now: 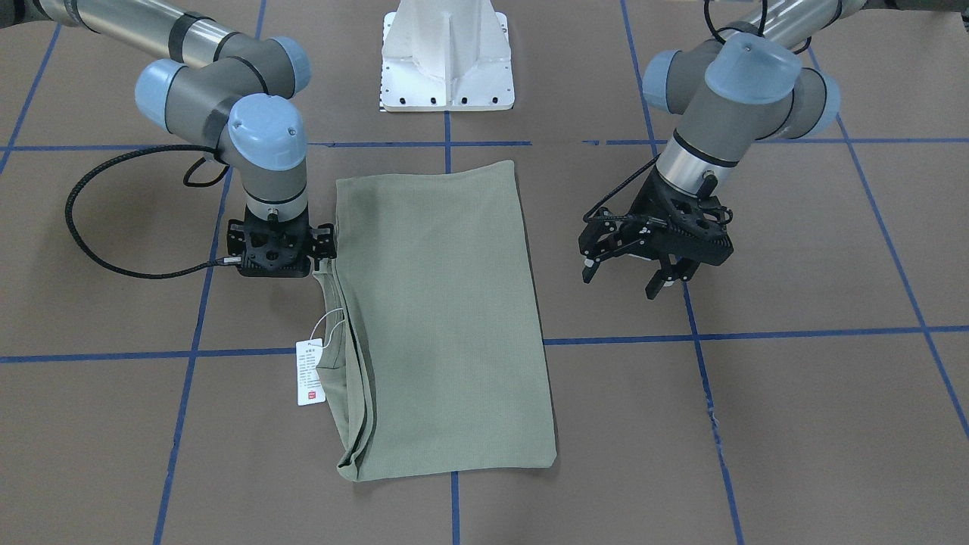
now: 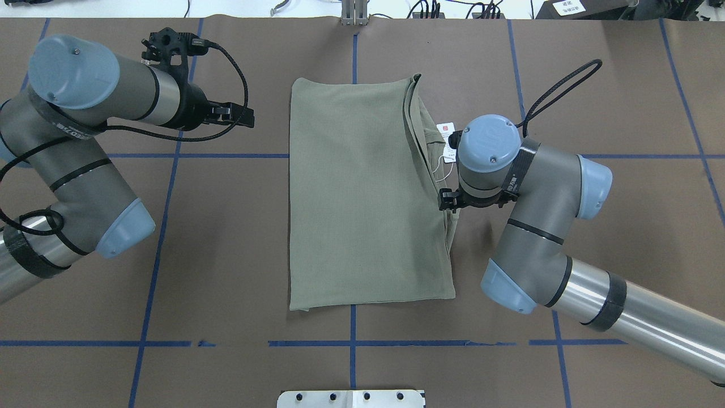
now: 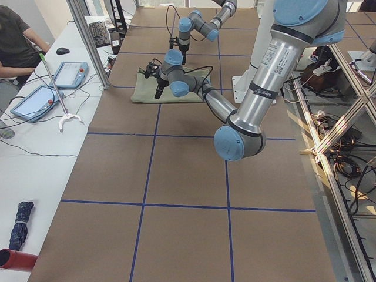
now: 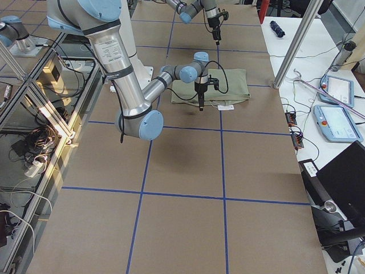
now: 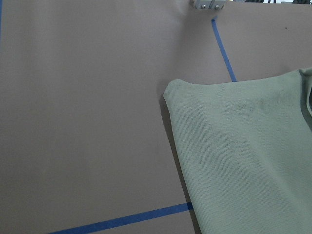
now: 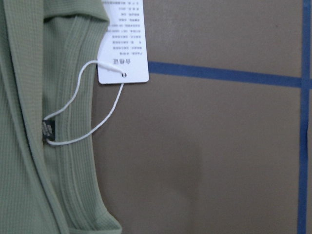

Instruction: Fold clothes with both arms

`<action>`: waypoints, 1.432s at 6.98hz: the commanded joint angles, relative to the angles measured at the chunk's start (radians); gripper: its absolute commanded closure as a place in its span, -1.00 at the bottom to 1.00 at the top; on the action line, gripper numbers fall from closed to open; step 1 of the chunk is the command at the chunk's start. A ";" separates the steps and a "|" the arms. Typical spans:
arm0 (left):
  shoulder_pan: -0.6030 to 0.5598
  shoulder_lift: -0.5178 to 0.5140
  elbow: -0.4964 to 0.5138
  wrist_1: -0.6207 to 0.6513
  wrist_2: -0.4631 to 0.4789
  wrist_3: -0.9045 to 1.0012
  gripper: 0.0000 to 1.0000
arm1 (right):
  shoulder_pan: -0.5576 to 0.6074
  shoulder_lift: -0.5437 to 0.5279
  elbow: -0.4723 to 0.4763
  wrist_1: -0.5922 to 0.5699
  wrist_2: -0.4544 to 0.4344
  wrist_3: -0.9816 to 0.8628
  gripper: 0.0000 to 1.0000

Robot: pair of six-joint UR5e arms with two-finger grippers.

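The clothes are one sage-green shirt (image 1: 447,318) (image 2: 362,192), folded into a flat upright rectangle mid-table. Its collar edge and white hang tag (image 1: 310,372) (image 2: 449,133) stick out on the robot's right side. My right gripper (image 1: 276,257) (image 2: 450,199) points straight down at that collar edge. Its fingers are wide open. The right wrist view shows the tag (image 6: 124,44), its string and the black neck label (image 6: 48,129). My left gripper (image 1: 621,284) (image 2: 241,115) hangs open and empty, well off the shirt's other side.
The white pedestal base (image 1: 447,68) stands at the robot's side of the brown table, which is gridded with blue tape (image 2: 226,155). In the exterior left view, a side bench holds tablets (image 3: 70,73) and a seated person (image 3: 17,41) is at it.
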 commanded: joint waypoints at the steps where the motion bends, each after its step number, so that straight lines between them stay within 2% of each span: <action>1: -0.030 0.001 -0.007 0.001 -0.030 0.009 -1.00 | 0.056 0.063 -0.050 0.007 0.011 -0.069 -1.00; 3: -0.044 -0.005 -0.007 0.001 -0.027 0.017 -1.00 | 0.081 0.256 -0.327 0.055 0.007 -0.067 -1.00; 4: -0.050 -0.016 -0.004 0.002 -0.025 0.035 -1.00 | 0.090 0.272 -0.433 0.199 0.006 -0.063 -1.00; 7: -0.057 -0.016 -0.004 0.001 -0.025 0.048 -1.00 | 0.093 0.341 -0.502 0.234 0.007 -0.057 -1.00; 8: -0.058 -0.016 -0.002 0.001 -0.025 0.048 -1.00 | 0.092 0.375 -0.552 0.236 0.007 -0.057 -1.00; 10: -0.057 -0.017 -0.001 0.001 -0.025 0.046 -1.00 | 0.090 0.368 -0.557 0.236 0.009 -0.057 -1.00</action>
